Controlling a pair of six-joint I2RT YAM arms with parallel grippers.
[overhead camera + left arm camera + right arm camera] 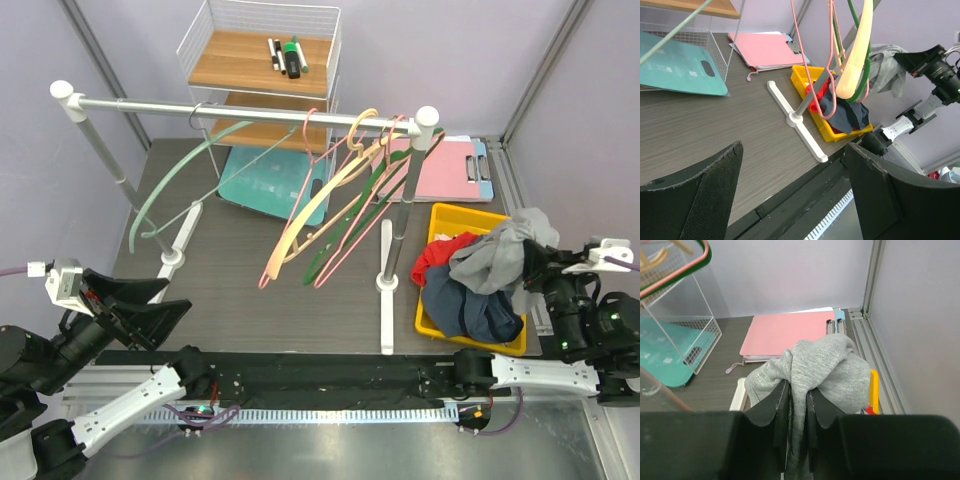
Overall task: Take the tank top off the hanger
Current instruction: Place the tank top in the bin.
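At the near left corner of the surface, the left fingers are spread wide with nothing between them. At the near right corner, the right fingers are clenched on a fold of the grey tank top. The tank top bunches over their tips and is clear of every hanger. It hangs over the yellow bin, which holds a red garment and a dark blue garment. Whether the tank top rests on that pile cannot be told.

Left of the bin, mid-surface, stands a rack with a white rail. A pale green hanger swings from its left half. The cream hanger hangs among pink and dark green ones near its right post, all bare.

Behind the rack, a pink clipboard lies toward the far right corner, and a teal board lies beside a wire shelf at the far edge. Markers rest on the shelf's top board.
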